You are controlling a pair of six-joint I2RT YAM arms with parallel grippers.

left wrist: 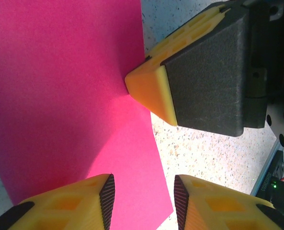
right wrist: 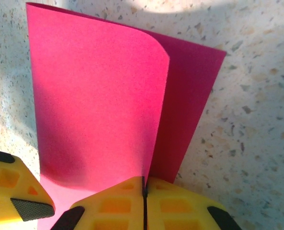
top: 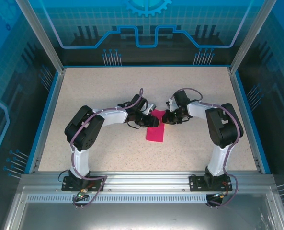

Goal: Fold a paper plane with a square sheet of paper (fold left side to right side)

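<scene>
White-and-black arms (top: 84,128) carry purple cables (top: 141,95) and yellow, black-padded end effector fingers (left wrist: 74,206).

Speckled table (top: 84,96), blue printed walls (top: 17,72)

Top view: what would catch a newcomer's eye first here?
The bright pink square sheet of paper in the middle of the table, one side curled over. The right gripper is shut on that lifted edge; the left gripper stands open over the sheet.
</scene>
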